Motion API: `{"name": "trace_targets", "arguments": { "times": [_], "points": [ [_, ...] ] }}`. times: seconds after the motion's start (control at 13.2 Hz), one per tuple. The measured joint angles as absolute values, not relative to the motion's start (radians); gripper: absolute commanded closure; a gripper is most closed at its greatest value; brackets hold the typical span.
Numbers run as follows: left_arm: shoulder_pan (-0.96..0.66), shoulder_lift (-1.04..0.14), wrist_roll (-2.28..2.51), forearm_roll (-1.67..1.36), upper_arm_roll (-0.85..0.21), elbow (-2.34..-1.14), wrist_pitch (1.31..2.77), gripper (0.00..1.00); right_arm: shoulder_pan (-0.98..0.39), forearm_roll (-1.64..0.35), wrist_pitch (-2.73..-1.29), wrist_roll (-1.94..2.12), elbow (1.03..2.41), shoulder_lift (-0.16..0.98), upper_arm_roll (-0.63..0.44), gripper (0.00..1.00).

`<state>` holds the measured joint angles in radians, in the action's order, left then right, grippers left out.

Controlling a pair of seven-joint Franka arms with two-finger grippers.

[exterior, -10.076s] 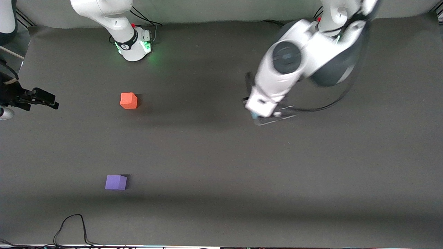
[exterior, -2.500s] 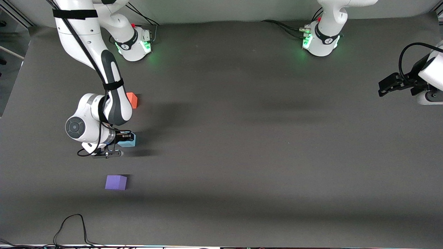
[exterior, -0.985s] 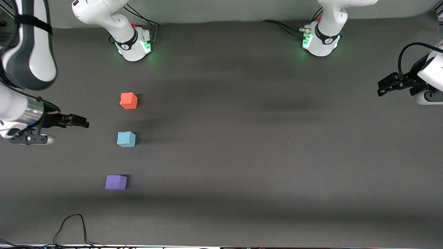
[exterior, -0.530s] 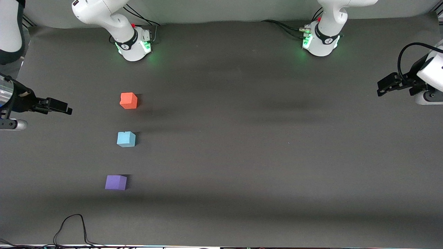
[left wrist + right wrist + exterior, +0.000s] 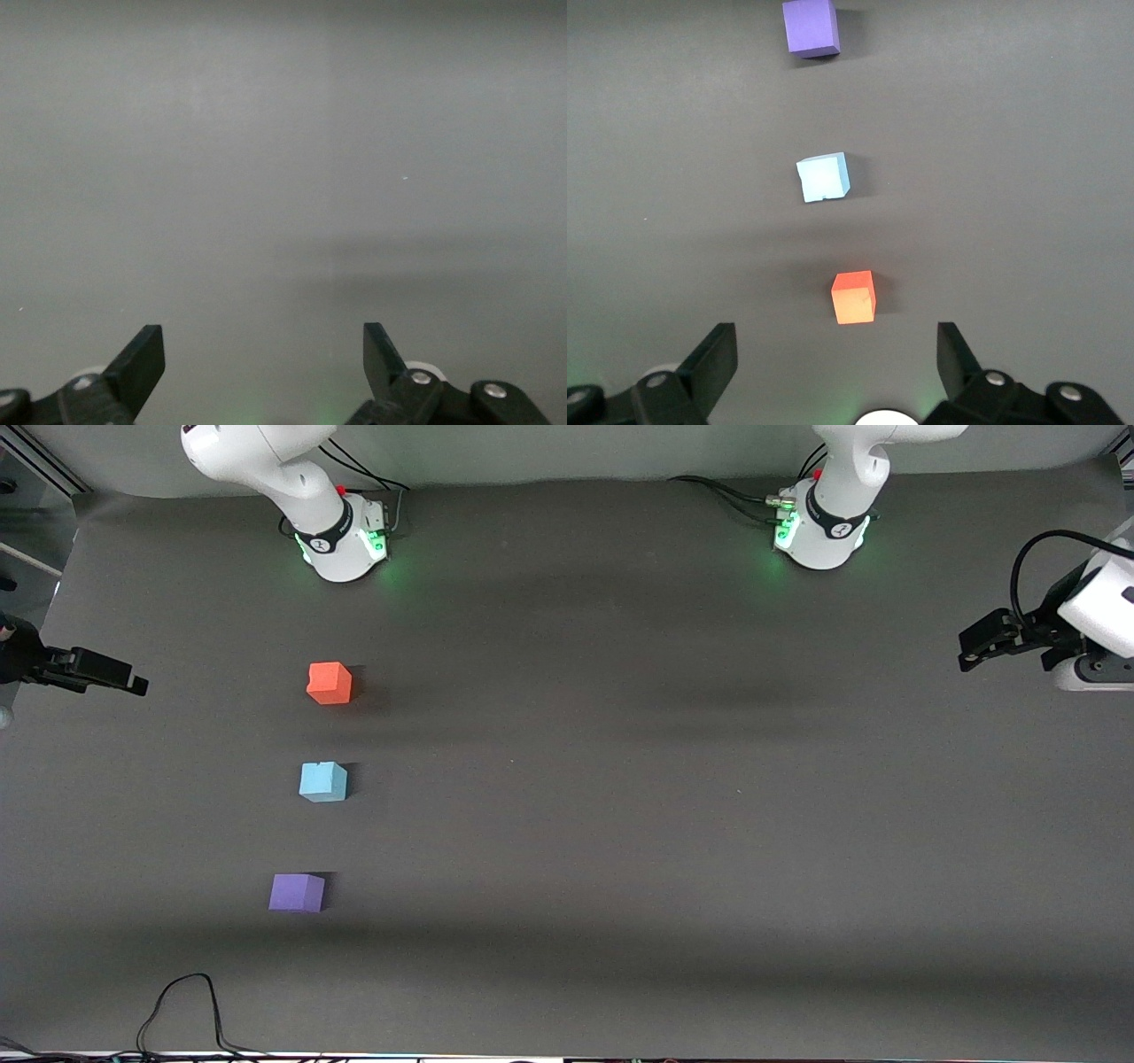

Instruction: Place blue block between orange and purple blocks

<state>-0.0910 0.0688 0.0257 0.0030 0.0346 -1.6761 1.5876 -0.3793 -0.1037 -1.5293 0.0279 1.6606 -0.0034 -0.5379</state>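
Note:
The blue block (image 5: pixel 323 782) sits on the dark mat, in a line between the orange block (image 5: pixel 330 683) and the purple block (image 5: pixel 297 893). The orange one is farther from the front camera and the purple one nearer. Nothing touches any of them. My right gripper (image 5: pixel 135 685) is open and empty, up over the right arm's end of the table. The right wrist view shows the open right gripper (image 5: pixel 835 341) with the orange block (image 5: pixel 853 297), blue block (image 5: pixel 824 177) and purple block (image 5: pixel 811 27) in a row. My left gripper (image 5: pixel 968 657) is open and empty, waiting over the left arm's end; in its wrist view the gripper (image 5: pixel 261 343) faces only bare grey surface.
The two arm bases (image 5: pixel 345 540) (image 5: pixel 819 531) stand at the table's edge farthest from the front camera. A black cable (image 5: pixel 190 1005) loops on the mat at the edge nearest the camera, near the purple block.
My right gripper let go of the blue block between the other two and has drawn back to the right arm's end of the table. The left gripper has moved from mid-table back to the left arm's end.

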Motion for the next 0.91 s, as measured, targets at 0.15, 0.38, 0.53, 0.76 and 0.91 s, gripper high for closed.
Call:
{"name": "trace_targets", "arguments": {
  "times": [0.15,0.38,0.53,0.76,0.91],
  "points": [
    [-0.092,0.071,0.026,-0.002,0.019,-1.646,1.587,0.00,-0.271,-0.101,-1.528,0.014,1.661,-0.026,-0.425,0.00],
    [-0.094,0.071,0.026,-0.002,0.018,-1.621,1.586,0.00,-0.164,-0.009,-1.513,-0.012,1.665,-0.059,-0.284,0.00],
    [-0.095,0.069,0.026,-0.002,0.013,-1.618,1.585,0.00,0.010,0.014,-1.512,-0.038,1.678,-0.069,-0.086,0.00],
    [-0.095,0.066,0.026,-0.002,0.010,-1.617,1.581,0.00,0.114,0.015,-1.516,-0.040,1.691,-0.073,0.017,0.01],
    [-0.095,0.065,0.026,-0.002,0.010,-1.616,1.581,0.00,0.111,0.013,-1.531,-0.040,1.695,-0.073,0.010,0.01]
  ]
}}
